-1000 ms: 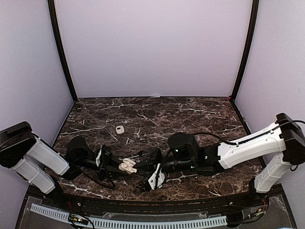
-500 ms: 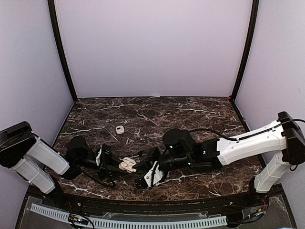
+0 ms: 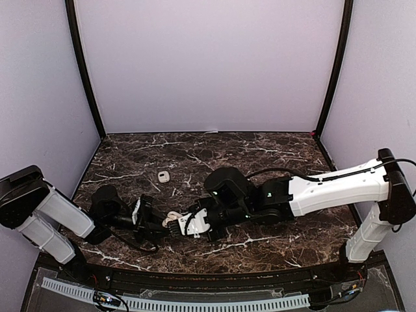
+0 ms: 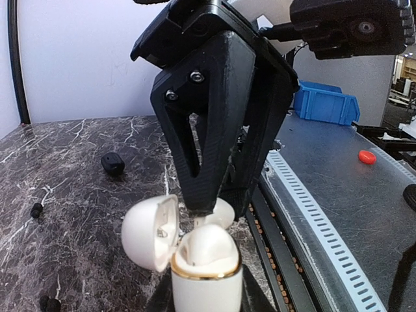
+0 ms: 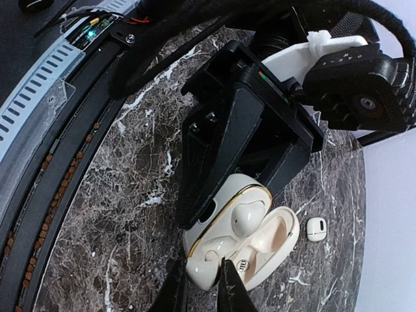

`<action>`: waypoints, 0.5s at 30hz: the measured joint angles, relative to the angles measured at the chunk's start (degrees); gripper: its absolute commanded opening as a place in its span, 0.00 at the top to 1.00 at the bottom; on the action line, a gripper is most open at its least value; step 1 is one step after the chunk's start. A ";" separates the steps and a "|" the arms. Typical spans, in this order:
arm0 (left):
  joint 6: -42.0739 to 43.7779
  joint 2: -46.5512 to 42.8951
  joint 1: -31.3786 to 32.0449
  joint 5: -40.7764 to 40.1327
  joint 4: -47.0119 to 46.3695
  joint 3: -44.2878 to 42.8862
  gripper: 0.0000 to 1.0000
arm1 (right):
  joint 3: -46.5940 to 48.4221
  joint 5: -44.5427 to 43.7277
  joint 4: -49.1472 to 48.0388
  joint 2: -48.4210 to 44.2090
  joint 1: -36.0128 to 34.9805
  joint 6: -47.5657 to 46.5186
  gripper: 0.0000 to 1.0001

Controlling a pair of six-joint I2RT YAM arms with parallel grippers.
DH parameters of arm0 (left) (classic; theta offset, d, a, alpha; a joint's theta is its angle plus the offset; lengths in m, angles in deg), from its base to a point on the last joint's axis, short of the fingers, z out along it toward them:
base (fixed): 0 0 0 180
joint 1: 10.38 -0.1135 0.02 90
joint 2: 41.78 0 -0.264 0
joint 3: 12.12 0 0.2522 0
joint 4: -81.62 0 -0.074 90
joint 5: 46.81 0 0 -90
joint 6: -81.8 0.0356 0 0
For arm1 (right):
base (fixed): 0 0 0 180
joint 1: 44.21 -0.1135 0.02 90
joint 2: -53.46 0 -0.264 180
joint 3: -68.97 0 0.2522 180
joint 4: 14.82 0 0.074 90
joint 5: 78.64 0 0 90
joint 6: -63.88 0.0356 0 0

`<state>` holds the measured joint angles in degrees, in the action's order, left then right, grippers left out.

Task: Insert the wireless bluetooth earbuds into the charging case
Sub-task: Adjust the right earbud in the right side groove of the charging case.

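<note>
By the near edge of the desk [image 3: 273,146], the left jaws pinch the open charging case [image 4: 205,257], one white earbud [image 5: 244,217] inside, just under the right jaws, which point down nearly pressed together; whether they pinch another earbud, I cannot tell.

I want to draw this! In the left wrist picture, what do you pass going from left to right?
Black bud → black case → open white case → blue bin → red thing.
</note>
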<state>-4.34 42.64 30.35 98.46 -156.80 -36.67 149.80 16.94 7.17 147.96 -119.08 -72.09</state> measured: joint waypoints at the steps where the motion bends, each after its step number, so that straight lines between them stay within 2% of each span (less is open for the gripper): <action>1: 0.00 -0.02 0.00 -0.15 0.00 0.00 0.92 | 0.55 -0.31 0.70 0.13 -0.07 2.29 0.90; 9: 0.70 -1.86 0.28 -2.84 -0.09 1.03 0.92 | 2.78 -1.05 2.58 0.74 -0.13 20.02 0.97; 15: 1.57 -2.01 0.33 -3.89 -0.17 2.25 0.92 | 3.13 -0.92 0.02 1.81 -0.33 33.24 0.97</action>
<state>-2.77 40.63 30.68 94.56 -156.97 -34.42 152.92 16.03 7.19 149.77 -119.41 -38.85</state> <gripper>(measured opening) 0.254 0.086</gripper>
